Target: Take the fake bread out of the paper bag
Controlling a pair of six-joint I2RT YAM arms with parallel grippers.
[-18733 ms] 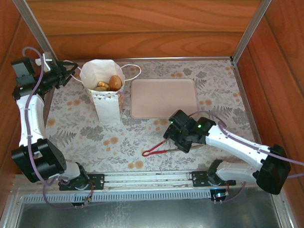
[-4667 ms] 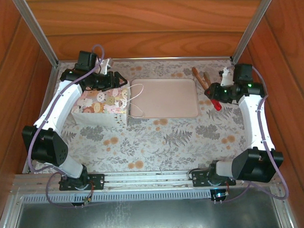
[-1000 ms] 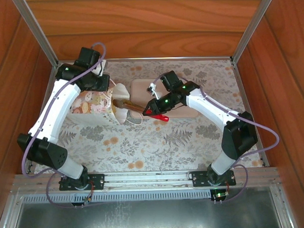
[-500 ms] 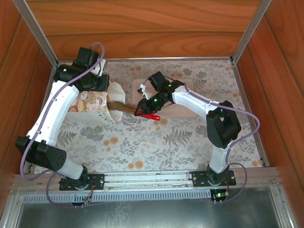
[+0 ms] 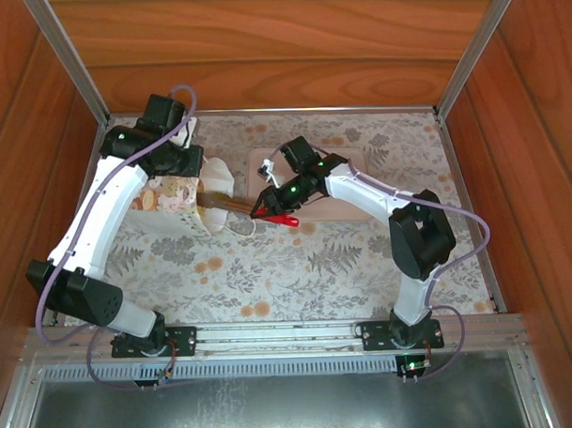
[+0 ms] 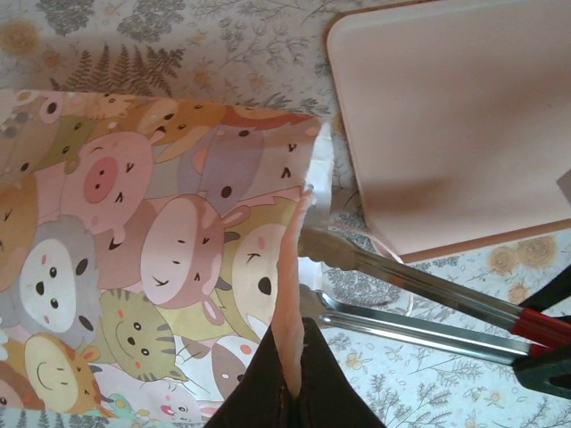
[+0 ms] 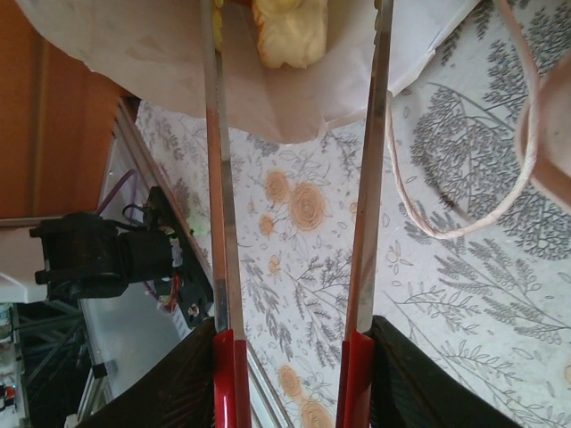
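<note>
Top external view shows us the right arm folded closer to the paper bag (image 5: 173, 194) than a second ago, and the red-handled tongs (image 5: 241, 207) now reach slightly deeper into its mouth. The bag is held up, tipped on its side, beside the tray (image 5: 356, 210). The left gripper (image 6: 290, 385) is clamped on the upper lip, holding the mouth open. The right gripper (image 7: 292, 361) grips the tongs by their handles, only partly squeezed, so the blades stand apart. From the right wrist we see a pale piece of fake bread (image 7: 287, 31) inside the bag, between the blade tips. We judge a squeeze comes next; nothing is out yet.
</note>
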